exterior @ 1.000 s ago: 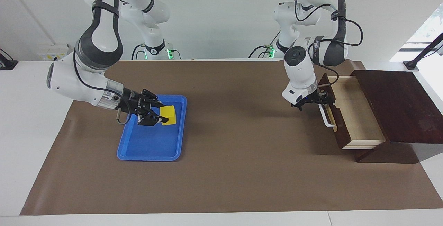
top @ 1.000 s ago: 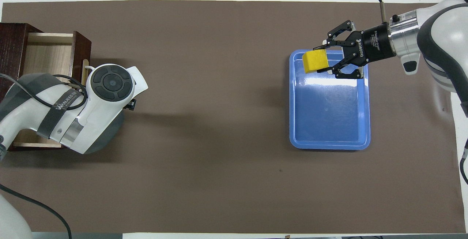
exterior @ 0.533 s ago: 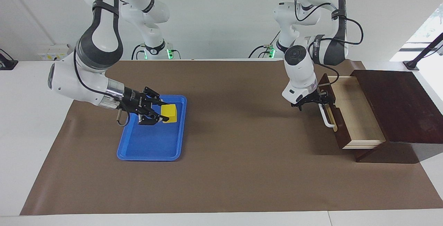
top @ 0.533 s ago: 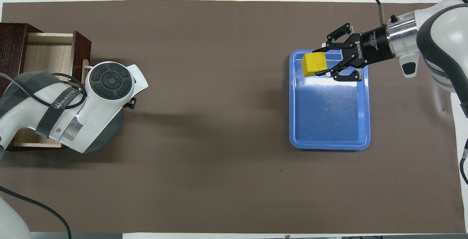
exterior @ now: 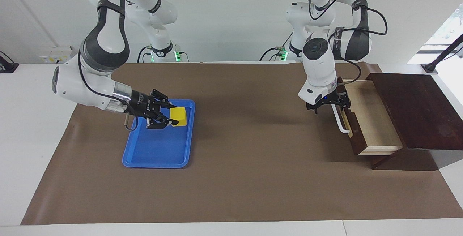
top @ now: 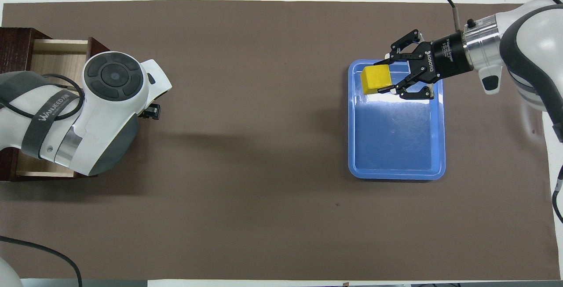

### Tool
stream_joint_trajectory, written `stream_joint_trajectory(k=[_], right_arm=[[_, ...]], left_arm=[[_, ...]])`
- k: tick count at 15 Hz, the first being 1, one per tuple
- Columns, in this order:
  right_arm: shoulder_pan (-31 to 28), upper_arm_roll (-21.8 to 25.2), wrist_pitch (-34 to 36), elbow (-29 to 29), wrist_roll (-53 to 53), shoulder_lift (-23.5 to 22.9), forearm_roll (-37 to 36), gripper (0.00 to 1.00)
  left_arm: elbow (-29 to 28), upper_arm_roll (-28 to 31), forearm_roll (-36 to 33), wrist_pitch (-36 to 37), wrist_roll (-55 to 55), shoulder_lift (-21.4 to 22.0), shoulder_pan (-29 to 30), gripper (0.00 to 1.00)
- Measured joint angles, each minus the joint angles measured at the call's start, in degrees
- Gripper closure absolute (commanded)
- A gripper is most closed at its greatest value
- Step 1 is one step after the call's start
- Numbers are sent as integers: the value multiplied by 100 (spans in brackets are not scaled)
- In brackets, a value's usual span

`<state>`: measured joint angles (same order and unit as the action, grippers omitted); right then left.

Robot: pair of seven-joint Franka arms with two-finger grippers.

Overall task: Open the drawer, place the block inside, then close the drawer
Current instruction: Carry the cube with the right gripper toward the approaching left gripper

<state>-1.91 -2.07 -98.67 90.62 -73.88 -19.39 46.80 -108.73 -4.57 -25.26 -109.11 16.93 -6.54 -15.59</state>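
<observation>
- The right end effector is clamped on the small bright yellow cube block, one finger on each side of it.
- Block and end effector hang over the corner of the flat blue plastic tray that lies farthest from the robots, on the drawer side; whether the block touches the tray floor I cannot tell.
- The tray sits on the brown paper sheet covering the bench, toward the right arm's end.
- The dark brown wooden drawer stands pulled out of its dark wooden box at the left arm's end, pale interior showing, nothing visible in it.
- The left end effector is up beside the drawer front, over the upper end of the white bar handle, fingers spread apart and holding nothing.
</observation>
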Motion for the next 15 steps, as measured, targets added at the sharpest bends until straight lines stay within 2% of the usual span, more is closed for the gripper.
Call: stream_joint_trajectory(k=[3, 6, 11, 15], right_arm=[[1, -40, 0, 0, -11, 0, 0, 100], [4, -156, -1, -1, -202, 8, 0, 100], [237, -403, -68, -24, -676, 29, 2, 100], [608, -414, -355, -24, -1004, 30, 2, 100]], left_arm=[[137, -1, 561, 123, 387, 29, -50, 0], [218, -43, 1113, 180, 1356, 206, -108, 0], [254, -71, 1774, 348, 4350, 409, -671, 0], [756, -83, 2405, 509, 6759, 374, -1030, 0]])
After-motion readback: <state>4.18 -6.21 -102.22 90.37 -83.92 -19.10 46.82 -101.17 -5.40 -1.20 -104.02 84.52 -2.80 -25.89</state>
